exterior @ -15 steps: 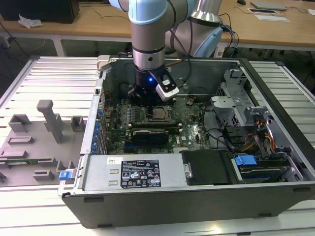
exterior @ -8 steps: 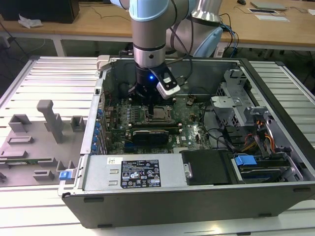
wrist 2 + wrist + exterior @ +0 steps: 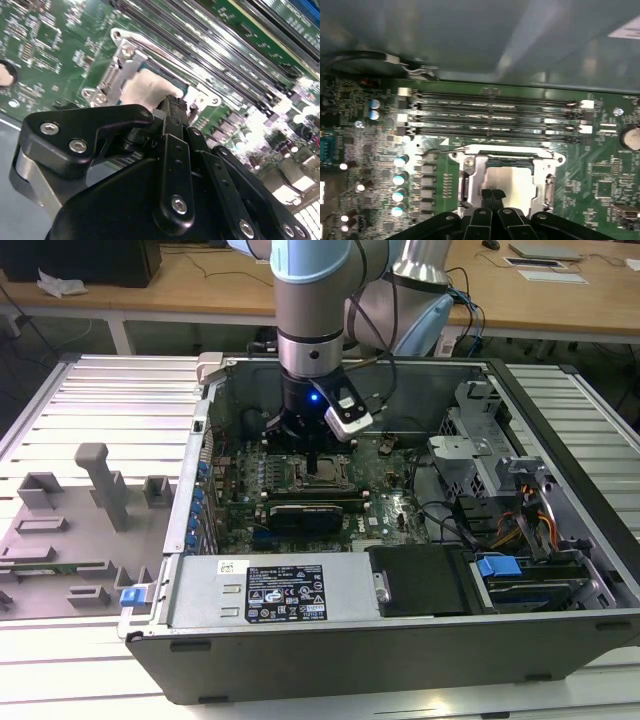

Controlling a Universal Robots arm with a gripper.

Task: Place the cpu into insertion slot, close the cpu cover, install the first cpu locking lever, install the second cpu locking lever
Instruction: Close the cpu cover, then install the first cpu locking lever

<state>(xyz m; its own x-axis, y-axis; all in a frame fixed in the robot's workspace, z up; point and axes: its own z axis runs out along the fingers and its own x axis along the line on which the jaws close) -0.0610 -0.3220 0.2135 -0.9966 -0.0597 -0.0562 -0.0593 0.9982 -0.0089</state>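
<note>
The cpu (image 3: 512, 185) lies flat in the insertion slot (image 3: 510, 161), its dull silver top facing up out of the board toward the claw (image 3: 492, 196). It is square, with no long axis to speak of, and its edges run parallel to the long black memory slots (image 3: 495, 112) just beside the insertion slot. The cpu cover (image 3: 470, 162) lies down around the insertion slot as a bright metal frame, and the chip shows through its window. In the first wrist view the claw's two black fingers are drawn together with nothing seen between them, their tips at the left edge of the chip. In the second wrist view a fingertip (image 3: 172, 106) sits right at the edge of the pale chip top (image 3: 142, 90), and whether it touches cannot be told.

Around the insertion slot spreads the green board (image 3: 600, 170), with a row of small capacitors (image 3: 399, 185) on one side. In the exterior view the arm reaches straight down into the open computer case (image 3: 400, 640), the claw (image 3: 318, 455) over the insertion slot, and a long black card (image 3: 310, 512) lies near it. The case rests on a slatted metal worktop (image 3: 100, 390), with grey fixtures (image 3: 100, 490) to the exterior view's left
</note>
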